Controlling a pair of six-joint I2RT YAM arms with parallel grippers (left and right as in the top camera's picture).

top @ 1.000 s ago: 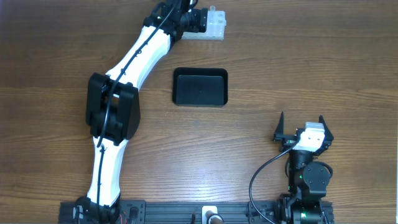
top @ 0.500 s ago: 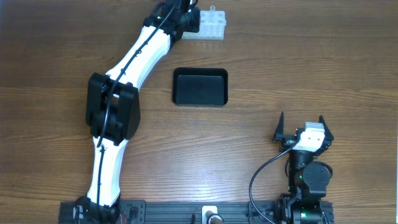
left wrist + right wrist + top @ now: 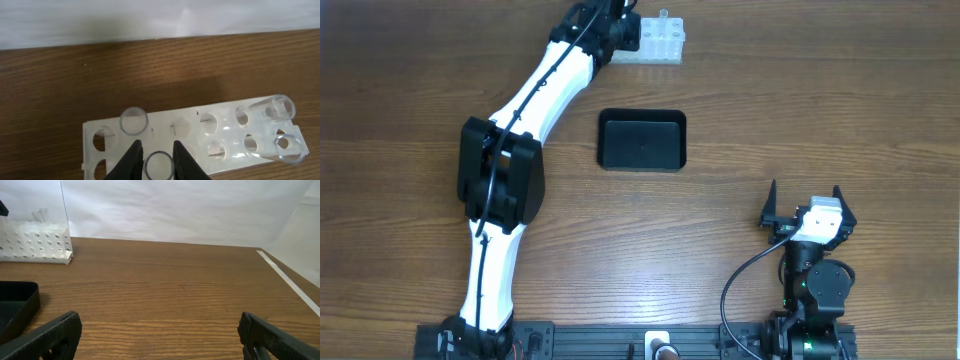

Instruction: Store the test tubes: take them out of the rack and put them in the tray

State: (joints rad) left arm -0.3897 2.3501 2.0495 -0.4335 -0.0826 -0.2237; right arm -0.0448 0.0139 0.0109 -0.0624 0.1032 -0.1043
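Observation:
A clear plastic rack [image 3: 660,42] stands at the table's far edge, and the left arm reaches up to it. In the left wrist view the rack [image 3: 220,135] holds several clear test tubes. One tube mouth [image 3: 159,166] sits between the fingers of my left gripper [image 3: 156,146], which is shut on it. Another tube [image 3: 134,121] stands just beyond, and two more [image 3: 278,107] stand at the rack's other end. The black tray [image 3: 642,140] lies with nothing in it at mid table. My right gripper [image 3: 804,205] hangs open near its base, far from both.
From the right wrist, the rack [image 3: 35,242] and a corner of the tray [image 3: 17,305] show far off across bare wooden table. A white wall rises behind the rack. A pale tape line [image 3: 290,282] marks the table's right side.
The left gripper has shifted slightly at the rack, and the rack has nudged a little to the right. The right arm has not moved.

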